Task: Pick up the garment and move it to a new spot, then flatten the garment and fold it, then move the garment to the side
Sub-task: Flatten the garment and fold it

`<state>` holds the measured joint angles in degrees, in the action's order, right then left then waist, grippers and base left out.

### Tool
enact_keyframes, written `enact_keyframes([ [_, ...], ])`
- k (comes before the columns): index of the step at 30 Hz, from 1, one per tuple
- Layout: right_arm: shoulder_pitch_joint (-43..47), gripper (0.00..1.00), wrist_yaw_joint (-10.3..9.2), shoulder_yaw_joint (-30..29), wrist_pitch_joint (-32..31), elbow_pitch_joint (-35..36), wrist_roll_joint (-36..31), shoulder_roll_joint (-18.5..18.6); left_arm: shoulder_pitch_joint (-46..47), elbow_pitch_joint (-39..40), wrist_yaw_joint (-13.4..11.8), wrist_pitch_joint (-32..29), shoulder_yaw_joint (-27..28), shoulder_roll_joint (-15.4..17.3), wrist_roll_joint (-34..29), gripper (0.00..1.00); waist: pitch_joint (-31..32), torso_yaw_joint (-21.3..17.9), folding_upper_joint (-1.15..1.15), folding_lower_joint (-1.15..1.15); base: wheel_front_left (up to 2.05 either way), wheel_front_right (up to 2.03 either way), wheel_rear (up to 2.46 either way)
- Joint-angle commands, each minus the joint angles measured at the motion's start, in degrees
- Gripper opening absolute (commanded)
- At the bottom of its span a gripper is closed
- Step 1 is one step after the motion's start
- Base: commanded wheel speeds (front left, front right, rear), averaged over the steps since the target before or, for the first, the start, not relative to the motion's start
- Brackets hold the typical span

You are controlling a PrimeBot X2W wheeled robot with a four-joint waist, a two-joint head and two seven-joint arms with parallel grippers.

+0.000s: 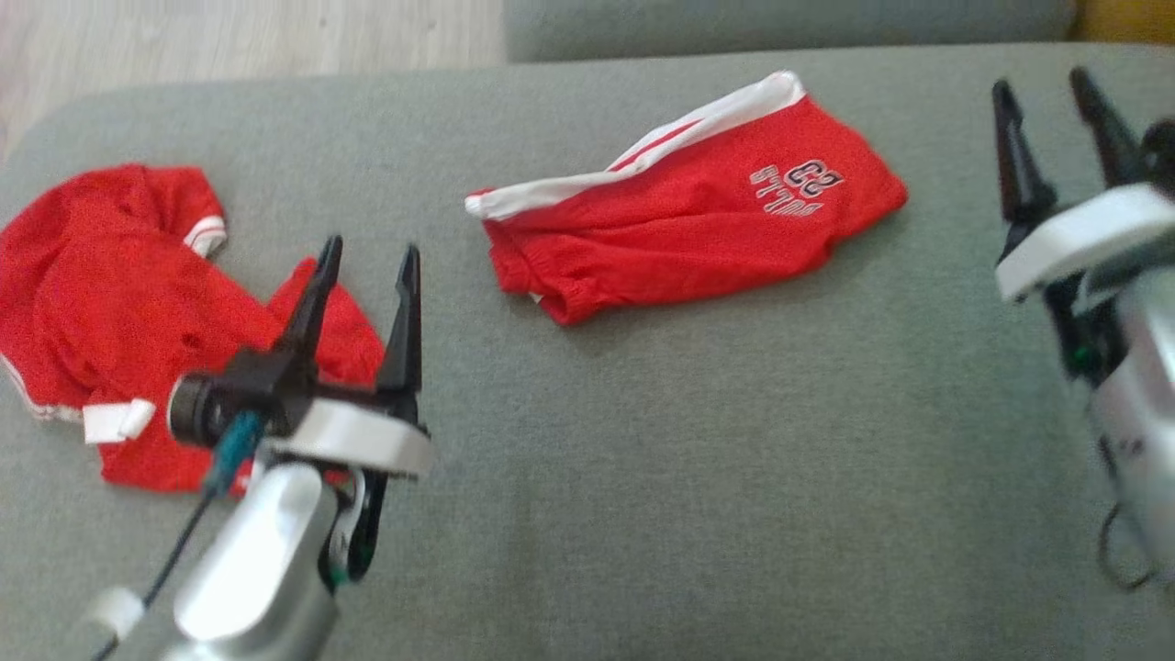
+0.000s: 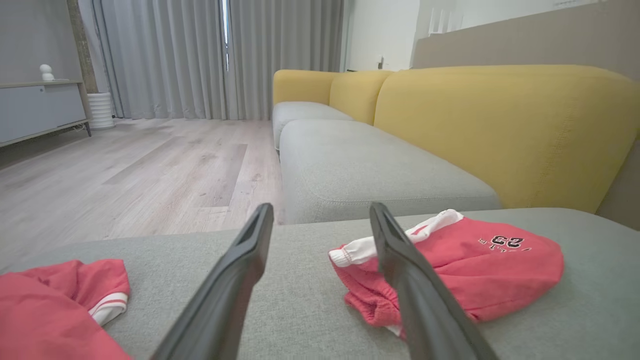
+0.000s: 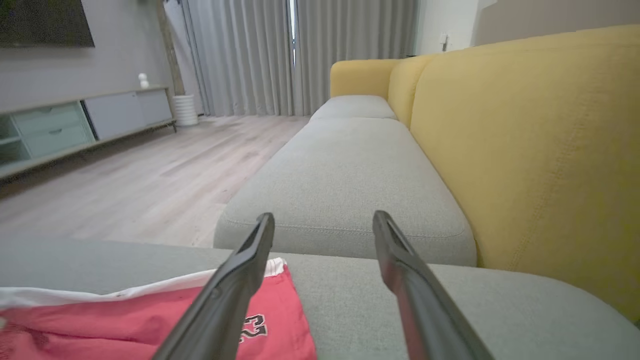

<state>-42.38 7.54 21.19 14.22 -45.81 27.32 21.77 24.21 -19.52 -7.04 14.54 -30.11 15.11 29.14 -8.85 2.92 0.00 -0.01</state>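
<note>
A crumpled red garment with white trim lies at the left of the grey sofa seat; its edge shows in the left wrist view. Red shorts with a white side stripe and a "23" print lie folded near the middle. My left gripper is open and empty, above the crumpled garment's right edge. At the far right my right gripper is open, empty and clear of the shorts.
Yellow backrests line the right side of the sofa. A second grey seat cushion continues beyond this one. Wooden floor lies past the seat's far edge, with a low cabinet and curtains behind.
</note>
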Motion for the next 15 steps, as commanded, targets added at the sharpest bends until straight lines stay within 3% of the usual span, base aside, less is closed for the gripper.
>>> enact_keyframes([
  [1,2.5,1.0,-0.05,-1.4,0.8,2.8,-1.3,-1.4,0.2,2.7,0.1,0.4,3.0,1.4,-0.9,1.0,1.8,-1.4,0.0,0.01,0.0,0.0,0.0],
  [10,22.6,1.0,-0.05,-18.1,0.8,17.6,-15.0,-15.2,-12.6,7.1,2.4,0.5,8.8,-2.7,-4.8,1.0,5.1,-3.6,0.0,0.01,0.0,0.0,0.0],
  [15,28.7,1.0,-0.05,-21.2,-0.5,23.2,-18.1,-18.3,-15.8,8.2,3.9,0.5,12.5,-5.5,-6.9,1.0,5.5,-4.0,0.0,0.01,0.0,0.0,0.0],
])
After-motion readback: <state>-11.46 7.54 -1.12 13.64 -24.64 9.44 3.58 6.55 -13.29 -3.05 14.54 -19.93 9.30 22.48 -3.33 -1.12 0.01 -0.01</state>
